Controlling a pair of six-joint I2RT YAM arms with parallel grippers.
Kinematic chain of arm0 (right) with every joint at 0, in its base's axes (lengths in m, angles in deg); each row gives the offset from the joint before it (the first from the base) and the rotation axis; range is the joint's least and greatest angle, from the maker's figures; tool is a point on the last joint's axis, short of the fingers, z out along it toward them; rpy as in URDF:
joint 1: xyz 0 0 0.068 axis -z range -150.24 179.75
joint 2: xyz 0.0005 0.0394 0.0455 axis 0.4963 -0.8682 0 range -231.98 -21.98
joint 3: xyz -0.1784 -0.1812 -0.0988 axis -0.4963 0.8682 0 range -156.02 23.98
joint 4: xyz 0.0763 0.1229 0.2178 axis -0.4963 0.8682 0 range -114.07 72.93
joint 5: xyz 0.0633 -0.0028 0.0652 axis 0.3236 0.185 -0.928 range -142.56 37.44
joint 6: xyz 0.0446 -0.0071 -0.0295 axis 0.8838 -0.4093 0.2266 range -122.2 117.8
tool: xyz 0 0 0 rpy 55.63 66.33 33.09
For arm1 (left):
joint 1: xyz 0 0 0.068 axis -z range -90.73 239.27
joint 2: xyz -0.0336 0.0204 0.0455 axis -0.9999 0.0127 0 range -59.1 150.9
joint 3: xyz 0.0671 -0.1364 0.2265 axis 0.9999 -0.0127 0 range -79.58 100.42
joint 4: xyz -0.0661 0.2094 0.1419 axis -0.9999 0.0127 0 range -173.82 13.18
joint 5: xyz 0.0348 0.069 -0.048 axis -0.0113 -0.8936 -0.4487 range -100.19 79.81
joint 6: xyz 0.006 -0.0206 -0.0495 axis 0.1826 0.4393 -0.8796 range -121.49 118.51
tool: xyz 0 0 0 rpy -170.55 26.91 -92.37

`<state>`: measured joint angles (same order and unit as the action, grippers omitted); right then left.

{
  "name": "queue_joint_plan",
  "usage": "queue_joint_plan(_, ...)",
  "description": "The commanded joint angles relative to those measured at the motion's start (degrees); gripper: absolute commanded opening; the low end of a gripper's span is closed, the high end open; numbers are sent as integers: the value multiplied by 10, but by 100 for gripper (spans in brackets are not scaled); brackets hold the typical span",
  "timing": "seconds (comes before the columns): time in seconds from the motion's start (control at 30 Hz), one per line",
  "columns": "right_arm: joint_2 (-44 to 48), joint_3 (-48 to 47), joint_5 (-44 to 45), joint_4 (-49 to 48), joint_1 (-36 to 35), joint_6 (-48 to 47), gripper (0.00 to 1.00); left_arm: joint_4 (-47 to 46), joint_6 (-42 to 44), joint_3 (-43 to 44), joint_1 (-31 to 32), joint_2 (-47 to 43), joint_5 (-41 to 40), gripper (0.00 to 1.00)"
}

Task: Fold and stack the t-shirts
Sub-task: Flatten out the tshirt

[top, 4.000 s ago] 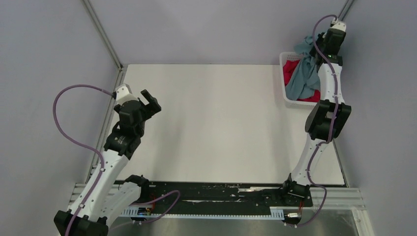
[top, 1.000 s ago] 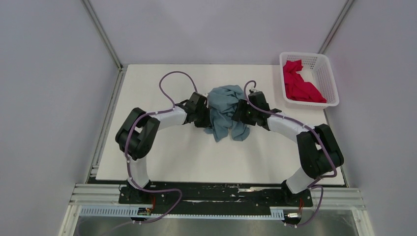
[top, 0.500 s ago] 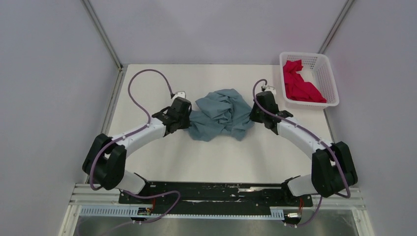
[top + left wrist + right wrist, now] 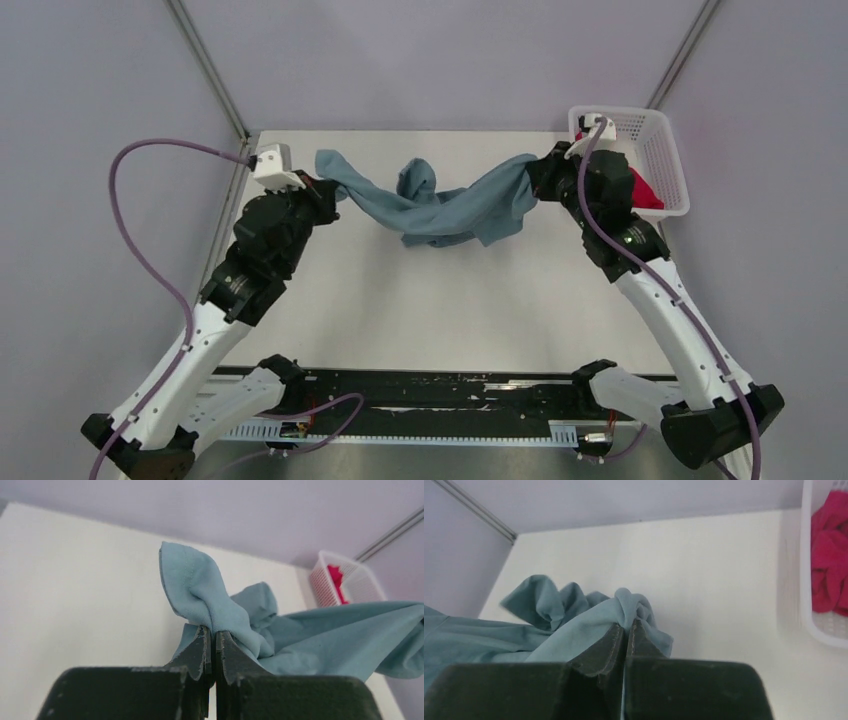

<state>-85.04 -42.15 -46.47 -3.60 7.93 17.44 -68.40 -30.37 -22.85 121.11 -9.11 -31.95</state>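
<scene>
The blue-grey t-shirt [image 4: 440, 205] hangs stretched between both arms above the back half of the table, sagging in the middle. My left gripper [image 4: 318, 186] is shut on its left end; in the left wrist view the cloth [image 4: 215, 605] is pinched between the closed tips [image 4: 215, 636]. My right gripper [image 4: 540, 172] is shut on the right end, and the right wrist view shows the fabric [image 4: 574, 625] bunched at the closed tips [image 4: 628, 627]. The crimson-pink t-shirt [image 4: 645, 190] lies crumpled in the basket, mostly hidden behind my right arm; it also shows as the pink cloth [image 4: 830, 572].
The white lattice basket [image 4: 660, 135] stands at the table's back right corner, right behind my right wrist. The white tabletop [image 4: 440, 310] spreads below the hanging shirt. Metal frame posts [image 4: 205, 65] rise at the back corners.
Both arms have lifted and drawn apart, pulling the blue-grey shirt from a crumpled heap on the table into a raised, stretched span. The right gripper now sits in front of the basket.
</scene>
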Motion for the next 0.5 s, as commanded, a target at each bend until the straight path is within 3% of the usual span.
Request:
queue_joint_plan(0.0, 28, -91, 4, -29, 3, -32, 0, -63, 56, 67, -1, -25, -44, 0)
queue_joint_plan(0.2, -71, -198, 2, -53, 5, -59, 0, -96, 90, 163, -33, 70, -68, 0)
queue_joint_plan(0.3, -160, -283, 7, -89, 16, -94, 0, -60, 83, 289, -107, 162, -19, 0)
queue_joint_plan(0.47, -352, -543, -20, -88, 46, -124, 0, 6, 89, 521, -176, 338, 72, 0)
